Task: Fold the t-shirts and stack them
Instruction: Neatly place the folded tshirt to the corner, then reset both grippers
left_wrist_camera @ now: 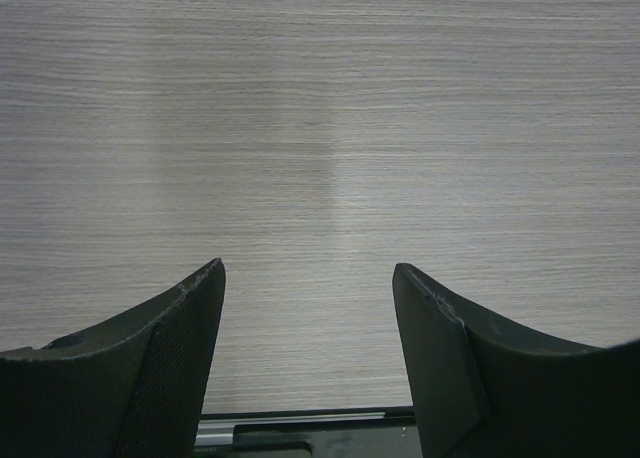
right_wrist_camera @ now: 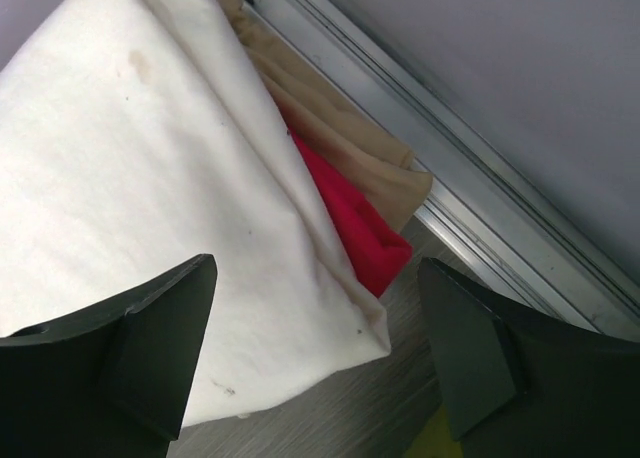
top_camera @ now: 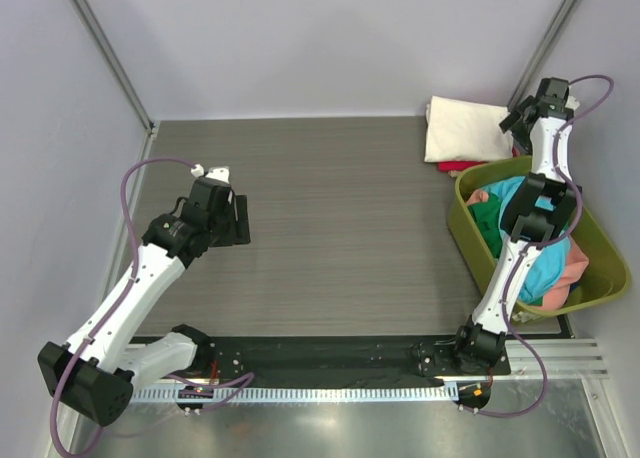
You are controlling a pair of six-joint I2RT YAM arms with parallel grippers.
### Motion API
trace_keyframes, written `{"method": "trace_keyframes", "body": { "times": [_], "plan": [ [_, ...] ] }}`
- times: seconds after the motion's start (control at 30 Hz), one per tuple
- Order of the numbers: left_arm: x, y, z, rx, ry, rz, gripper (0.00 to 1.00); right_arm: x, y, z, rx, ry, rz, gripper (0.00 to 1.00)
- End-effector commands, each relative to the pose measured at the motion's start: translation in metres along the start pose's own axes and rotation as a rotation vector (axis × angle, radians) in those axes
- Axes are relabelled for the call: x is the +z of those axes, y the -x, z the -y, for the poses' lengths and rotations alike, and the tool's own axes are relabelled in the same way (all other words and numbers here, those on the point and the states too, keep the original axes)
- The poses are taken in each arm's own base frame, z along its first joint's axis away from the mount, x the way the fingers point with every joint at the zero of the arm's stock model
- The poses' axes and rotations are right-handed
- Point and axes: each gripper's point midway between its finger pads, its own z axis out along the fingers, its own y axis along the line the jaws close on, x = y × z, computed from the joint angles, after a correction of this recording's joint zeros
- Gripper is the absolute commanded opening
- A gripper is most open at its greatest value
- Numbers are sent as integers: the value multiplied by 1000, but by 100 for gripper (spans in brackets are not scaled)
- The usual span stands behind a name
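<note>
A folded cream-white t-shirt tops a stack at the table's back right corner, with a magenta-red t-shirt showing under its near edge. In the right wrist view the white t-shirt lies over the red one and a tan one. My right gripper hangs open just above the stack's corner, holding nothing. It sits at the stack's right edge. Turquoise, green and salmon t-shirts lie crumpled in the basket. My left gripper is open over bare table.
The olive-green basket stands at the right, near the stack, with my right arm reaching over it. Grey walls and a metal rail close in right behind the stack. The wood-grain table stretches between the arms.
</note>
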Motion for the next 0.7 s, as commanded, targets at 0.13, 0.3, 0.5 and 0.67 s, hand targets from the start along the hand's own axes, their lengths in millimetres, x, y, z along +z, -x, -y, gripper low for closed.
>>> {"method": "trace_keyframes", "body": {
  "times": [0.13, 0.3, 0.5, 0.67],
  "plan": [
    [-1, 9, 0, 1, -6, 39, 69, -100, 78, -15, 47, 23, 255, 90],
    [-2, 9, -1, 2, 1, 40, 70, -162, 79, -49, -3, 87, 328, 91],
    [-9, 15, -8, -8, 28, 84, 74, -233, -28, -144, -196, 356, 247, 91],
    [-16, 20, -18, -23, 69, 125, 100, -294, -186, -199, -397, 688, 100, 94]
  ]
}}
